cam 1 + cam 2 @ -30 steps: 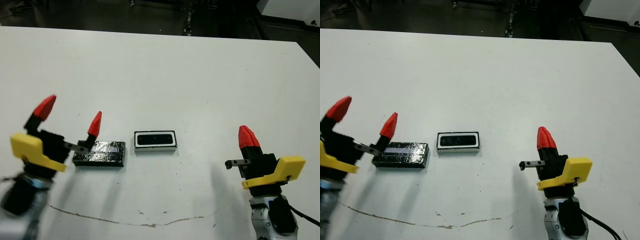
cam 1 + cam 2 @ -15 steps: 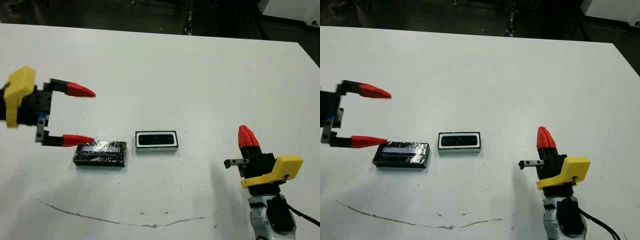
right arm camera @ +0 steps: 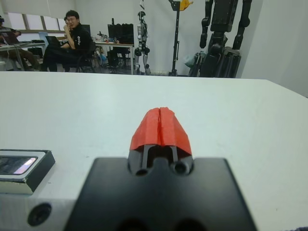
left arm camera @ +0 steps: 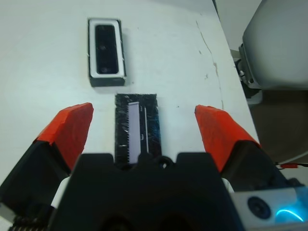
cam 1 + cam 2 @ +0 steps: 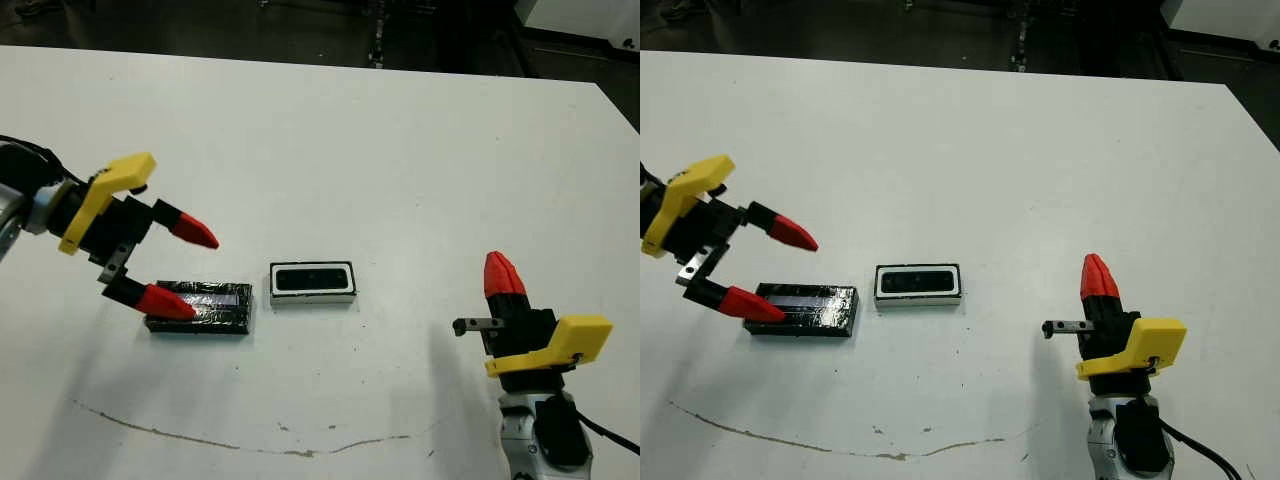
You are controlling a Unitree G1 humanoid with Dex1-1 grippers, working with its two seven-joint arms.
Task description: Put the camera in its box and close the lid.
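The camera (image 5: pixel 311 280) lies inside the box (image 5: pixel 312 296), which stands uncovered on the white table (image 5: pixel 400 160). The lid (image 5: pixel 205 306) lies flat on the table just beside the box, on its left. The left gripper (image 5: pixel 180 268) is wide open, its fingers over the lid's far end from the box. The right gripper (image 3: pixel 160 126) is well right of the box, its fingers pressed together and holding nothing.

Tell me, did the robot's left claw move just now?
Yes. The left gripper swung down and right toward the lid; its open fingers now point at it, and the lid stayed put.
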